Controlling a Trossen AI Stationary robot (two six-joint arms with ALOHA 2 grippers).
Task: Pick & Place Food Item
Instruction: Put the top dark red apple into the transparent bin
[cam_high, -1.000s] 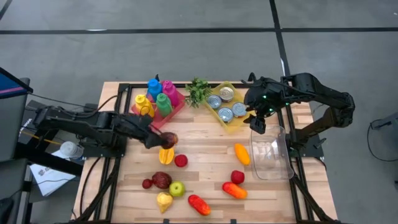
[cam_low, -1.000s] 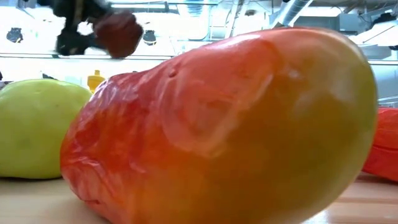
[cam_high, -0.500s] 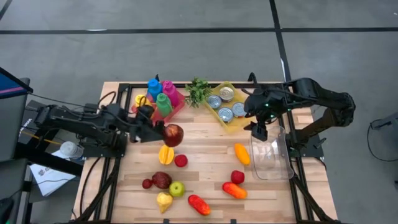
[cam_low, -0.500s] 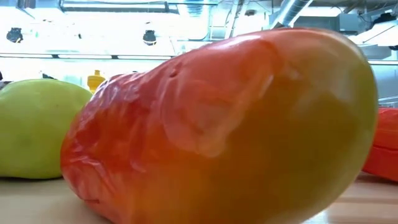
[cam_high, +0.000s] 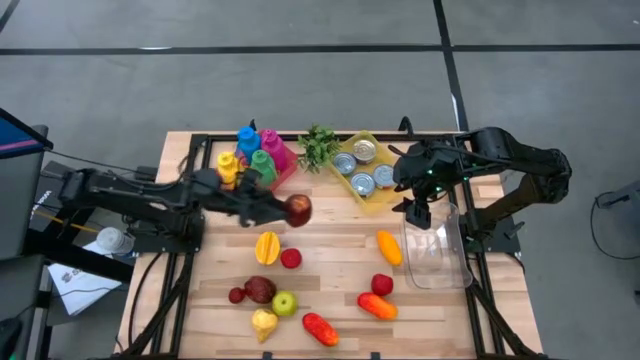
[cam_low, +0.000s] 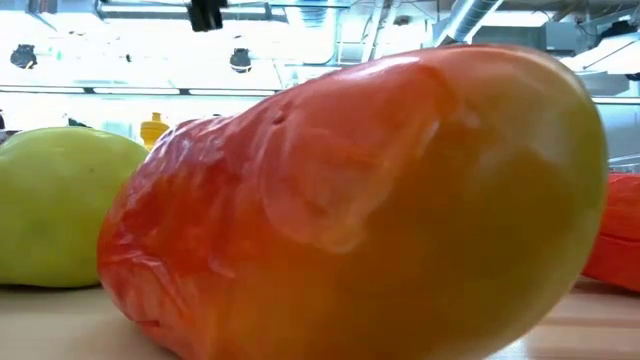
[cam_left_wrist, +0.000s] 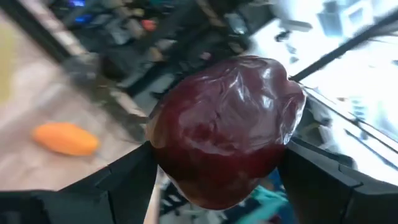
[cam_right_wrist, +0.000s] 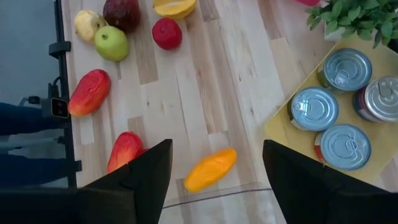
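Observation:
A dark red apple hangs above the middle of the wooden table, and my left gripper is shut on it. The apple fills the left wrist view between the two dark fingers. My right gripper stands open and holds nothing. It is high over the far end of a clear plastic container at the table's right and points steeply down. In the low view a big red-orange mango blocks nearly everything, with a green apple beside it. My left gripper pinches the apple's two opposite sides between its two fingers. The fingers come level from the table's left. The apple is lifted clear of the table, and most of it stands out beyond the fingers.
Loose fruit lies on the near half: an orange half, a red tomato, an orange mango, a green apple and several more. At the far edge stand a tray of coloured bottles, a green plant and a yellow tray of cans.
My left gripper has risen and gone toward the table's right edge with the apple. It has tipped up from pointing downward to level. The apple stays in the hold and has moved from over the orange half toward the table's middle.

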